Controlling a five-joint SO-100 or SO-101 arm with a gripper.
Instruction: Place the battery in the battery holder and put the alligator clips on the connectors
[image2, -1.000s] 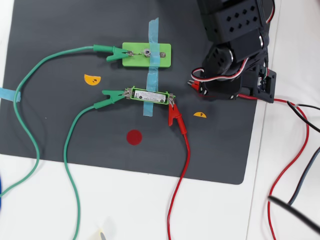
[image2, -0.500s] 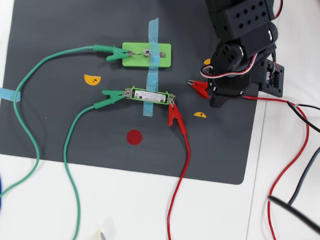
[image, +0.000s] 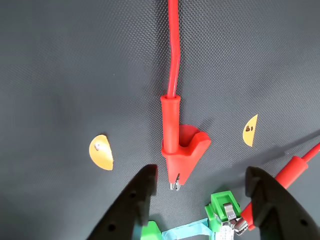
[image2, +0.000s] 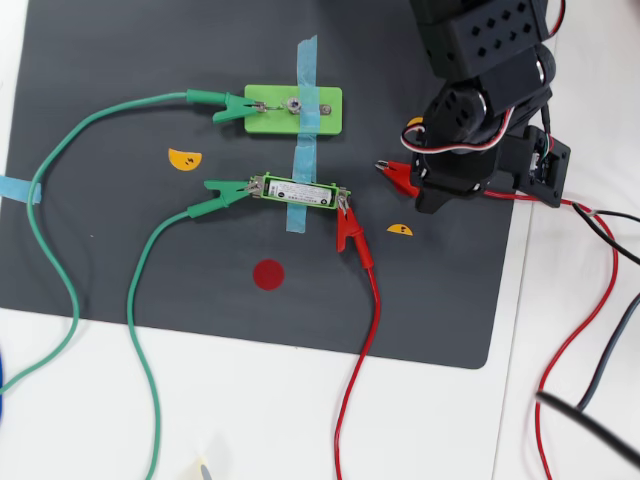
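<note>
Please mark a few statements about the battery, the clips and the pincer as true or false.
1. The battery sits in the battery holder. True.
2. Both red clips are fastened to connectors. False: the loose red clip lies on the mat, attached to nothing.
3. The pincer is shut on a red clip. False: it is open, its fingers on either side of the loose red clip's tip.
4. A green clip is on the light-green block. True.

Tool (image: 200, 187) open, fingers spread wide
</note>
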